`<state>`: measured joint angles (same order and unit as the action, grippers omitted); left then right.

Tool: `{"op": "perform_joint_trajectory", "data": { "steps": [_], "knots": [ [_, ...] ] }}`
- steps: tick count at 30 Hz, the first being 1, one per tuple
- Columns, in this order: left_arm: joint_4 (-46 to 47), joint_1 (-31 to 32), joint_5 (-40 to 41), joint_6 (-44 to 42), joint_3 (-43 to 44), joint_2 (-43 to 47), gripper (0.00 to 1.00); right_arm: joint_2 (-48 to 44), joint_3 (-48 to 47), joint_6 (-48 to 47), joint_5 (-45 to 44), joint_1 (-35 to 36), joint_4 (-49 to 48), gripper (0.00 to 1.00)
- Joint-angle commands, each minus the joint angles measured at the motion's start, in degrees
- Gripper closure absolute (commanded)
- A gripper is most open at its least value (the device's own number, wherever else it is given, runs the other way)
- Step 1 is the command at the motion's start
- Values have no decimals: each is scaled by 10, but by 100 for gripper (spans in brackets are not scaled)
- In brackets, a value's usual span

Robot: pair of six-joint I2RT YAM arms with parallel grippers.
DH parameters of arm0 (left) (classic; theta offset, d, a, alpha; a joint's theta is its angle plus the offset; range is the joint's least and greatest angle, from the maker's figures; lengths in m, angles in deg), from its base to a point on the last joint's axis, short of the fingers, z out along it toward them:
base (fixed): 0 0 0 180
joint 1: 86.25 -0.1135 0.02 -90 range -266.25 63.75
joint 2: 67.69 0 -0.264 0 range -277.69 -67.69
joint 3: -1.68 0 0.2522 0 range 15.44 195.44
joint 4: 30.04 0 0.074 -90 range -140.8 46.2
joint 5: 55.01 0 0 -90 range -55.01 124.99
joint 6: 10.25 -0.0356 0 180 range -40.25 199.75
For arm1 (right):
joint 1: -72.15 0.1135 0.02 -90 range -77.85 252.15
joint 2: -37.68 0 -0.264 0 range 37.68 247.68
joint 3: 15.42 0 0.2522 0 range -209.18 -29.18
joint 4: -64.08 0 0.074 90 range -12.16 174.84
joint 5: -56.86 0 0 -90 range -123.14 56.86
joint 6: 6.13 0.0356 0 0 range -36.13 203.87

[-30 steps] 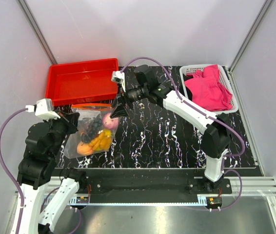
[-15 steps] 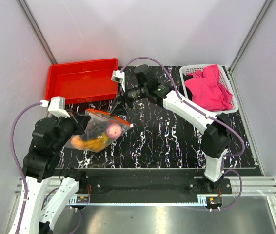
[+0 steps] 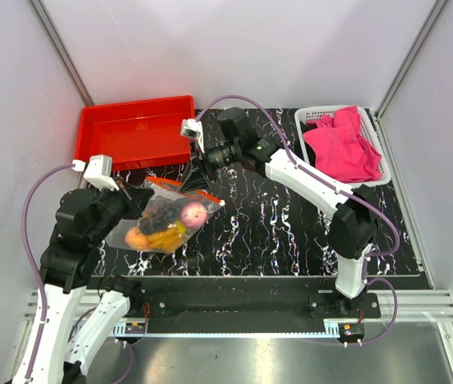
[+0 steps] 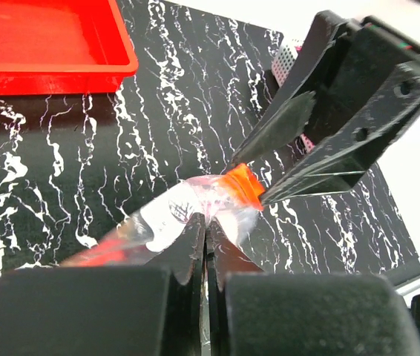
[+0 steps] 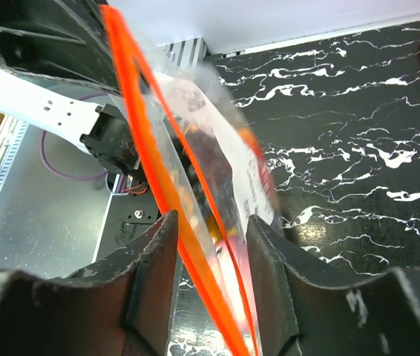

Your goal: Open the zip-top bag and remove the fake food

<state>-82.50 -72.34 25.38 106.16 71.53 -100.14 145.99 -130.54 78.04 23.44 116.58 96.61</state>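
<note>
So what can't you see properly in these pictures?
Top view: how many fake food pieces; they overlap inside the zip-top bag.
Top view: whether the bag's mouth is open; too small.
Left wrist view: the food; the shut left jaws fill the bottom edge, so only a bag corner shows.
Right wrist view: the food; blurred behind close, crinkly plastic.
Top view: anything under the pink cloth in the basket.

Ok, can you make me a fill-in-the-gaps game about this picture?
The fake food is inside the ___.
The tray is ___.
The basket holds a ___ cloth.
The zip strip sits between the ___ arm's jaws.
Missing: bag, red, pink, right.
</note>
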Motion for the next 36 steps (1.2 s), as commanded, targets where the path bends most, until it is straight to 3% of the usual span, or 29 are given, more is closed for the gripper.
{"op": "perform_joint_trajectory", "data": {
  "steps": [1,8,13,15,20,23,24,25,28,31,36],
  "knots": [
    [72,-2,-31,5,29,-6,100,11,-27,-16,11,6,-1,50],
    [72,-2,-39,4,40,-6,100,22,-33,-14,13,7,-1,53],
    [74,-2,-38,5,44,-9,100,23,-34,-16,19,7,1,64],
    [73,-2,-38,1,46,-11,100,21,-32,-21,9,8,5,70],
    [72,-2,-16,8,44,-11,100,9,-28,-30,-27,7,15,100],
    [67,-2,2,23,38,-18,99,-4,-24,-24,-76,7,15,100],
    [63,-2,5,24,38,-22,95,-7,-22,-18,-109,7,15,100],
    [60,-2,5,23,37,-25,77,-16,-19,-16,-128,7,16,100],
    [41,-2,-2,19,36,-38,52,-36,-16,-21,-187,7,33,100],
    [27,-2,-23,12,35,-34,45,-55,-22,-32,-261,7,82,100],
    [23,-2,-89,29,28,-18,44,-82,-23,-44,-437,7,134,100]
  ]
}}
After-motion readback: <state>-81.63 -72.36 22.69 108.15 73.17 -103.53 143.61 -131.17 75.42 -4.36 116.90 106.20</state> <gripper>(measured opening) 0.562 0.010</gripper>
